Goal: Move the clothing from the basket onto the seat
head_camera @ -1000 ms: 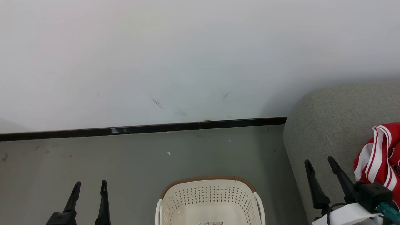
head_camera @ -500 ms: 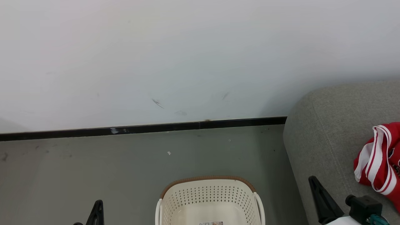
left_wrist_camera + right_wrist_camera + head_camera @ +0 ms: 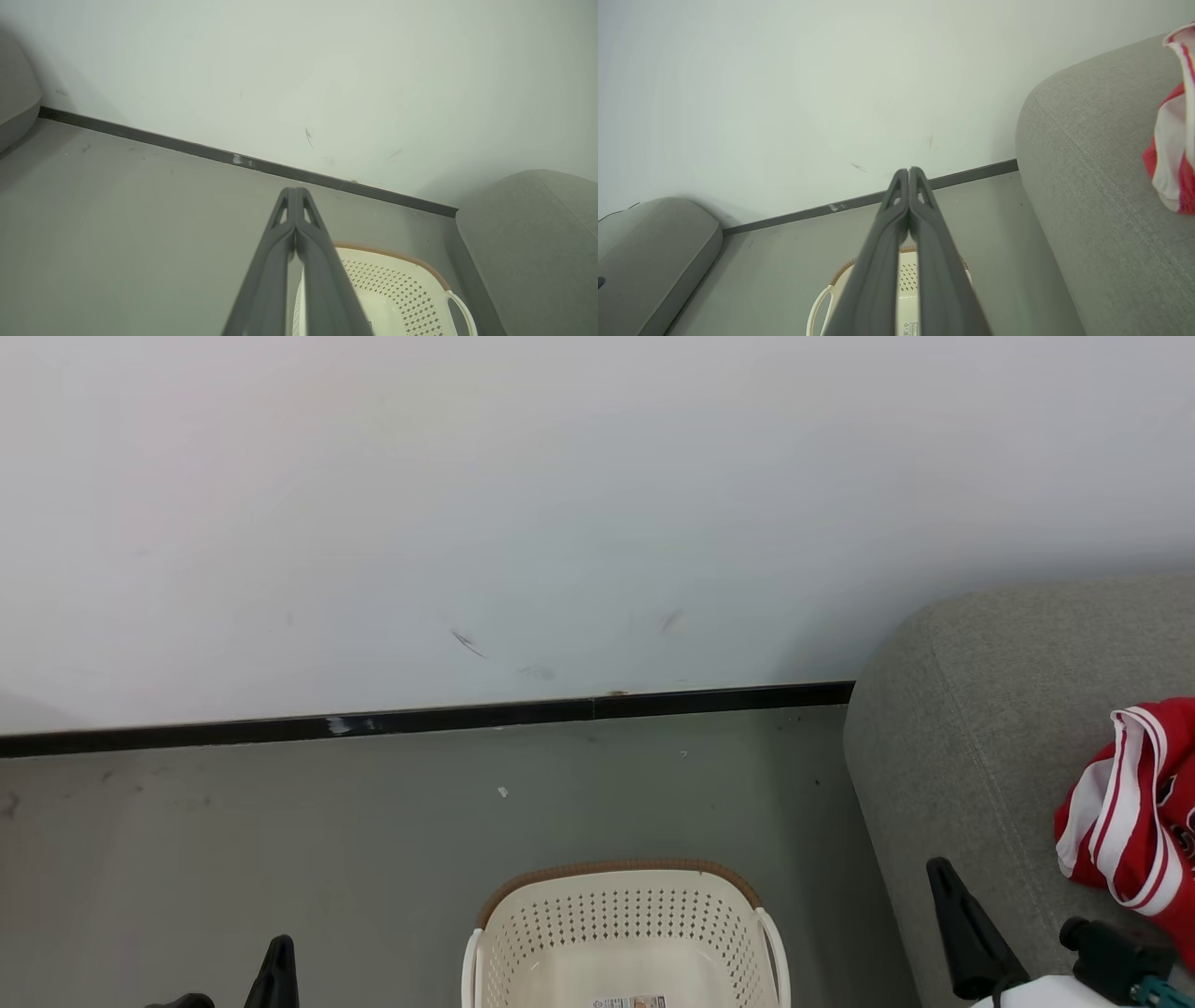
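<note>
The cream-white basket (image 3: 625, 924) with a brown rim stands on the floor at the bottom middle of the head view; what shows of its inside holds no fabric, just a small label. The red and white clothing (image 3: 1125, 803) lies on the grey seat (image 3: 980, 728) at the right, also seen in the right wrist view as clothing (image 3: 1171, 154) on the seat (image 3: 1101, 186). My left gripper (image 3: 295, 192) is shut on nothing, left of the basket (image 3: 402, 289). My right gripper (image 3: 908, 171) is shut and empty, right of the basket (image 3: 838, 276) and left of the clothing.
A white wall with a black skirting strip (image 3: 420, 721) runs behind the grey floor (image 3: 280, 821). A second grey cushion (image 3: 644, 252) lies low at the left of the right wrist view.
Both grippers have drawn back toward the head view's bottom edge. Each stood open with two spread fingers a second ago; now both are shut. The clothing stays on the seat.
</note>
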